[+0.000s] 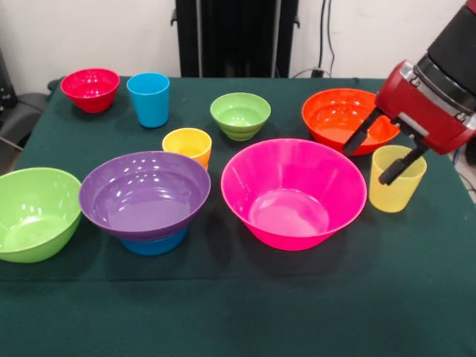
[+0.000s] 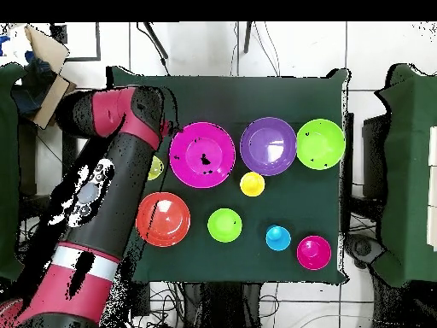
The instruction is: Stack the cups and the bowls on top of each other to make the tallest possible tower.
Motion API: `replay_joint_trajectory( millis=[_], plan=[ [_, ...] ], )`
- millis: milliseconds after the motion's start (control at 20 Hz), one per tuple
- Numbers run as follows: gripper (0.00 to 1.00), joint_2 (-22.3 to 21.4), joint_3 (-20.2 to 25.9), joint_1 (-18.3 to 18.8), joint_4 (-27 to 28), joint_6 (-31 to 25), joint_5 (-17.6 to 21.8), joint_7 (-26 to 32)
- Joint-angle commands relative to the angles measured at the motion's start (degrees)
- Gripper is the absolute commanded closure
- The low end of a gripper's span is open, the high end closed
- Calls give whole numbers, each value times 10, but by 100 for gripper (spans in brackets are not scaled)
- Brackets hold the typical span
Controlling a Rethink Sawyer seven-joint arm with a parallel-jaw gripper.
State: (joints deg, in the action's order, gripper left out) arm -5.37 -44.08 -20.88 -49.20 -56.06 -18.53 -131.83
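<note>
My gripper [image 1: 375, 155] is open at the right, tilted down in front of the pale yellow ribbed cup [image 1: 397, 180]. One finger [image 1: 394, 169] overlaps the cup's rim and the other [image 1: 355, 138] hangs in front of the orange bowl [image 1: 335, 117]. Whether either touches the cup I cannot tell. The big pink bowl [image 1: 293, 192] stands in the middle. The purple bowl [image 1: 145, 192] rests on the mid blue bowl [image 1: 155, 242]. The lime bowl [image 1: 33, 212], orange-yellow cup [image 1: 187, 144], small green bowl [image 1: 240, 115], sky blue cup [image 1: 149, 98] and red bowl [image 1: 90, 88] stand apart.
In the overhead view the red and black arm [image 2: 111, 171] crosses the table's left side and hides most of the pale cup [image 2: 154, 168], next to the pink bowl [image 2: 201, 154] and orange bowl [image 2: 163, 219]. The dark green cloth [image 1: 238, 312] covers the table.
</note>
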Motion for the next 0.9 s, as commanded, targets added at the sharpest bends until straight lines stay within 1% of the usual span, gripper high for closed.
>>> replay_joint_trajectory(
  millis=[50, 400, 500, 700, 900],
  plan=[
    [0, 52, 9, -3, -46, 45, 34, -149],
    [0, 63, 8, 1, -39, 80, 22, -153],
    [0, 64, 13, 4, -36, 87, 17, -150],
    [0, 60, 40, 14, -44, 120, 5, -137],
    [0, 68, 43, 17, -33, 130, -1, -135]
  ],
)
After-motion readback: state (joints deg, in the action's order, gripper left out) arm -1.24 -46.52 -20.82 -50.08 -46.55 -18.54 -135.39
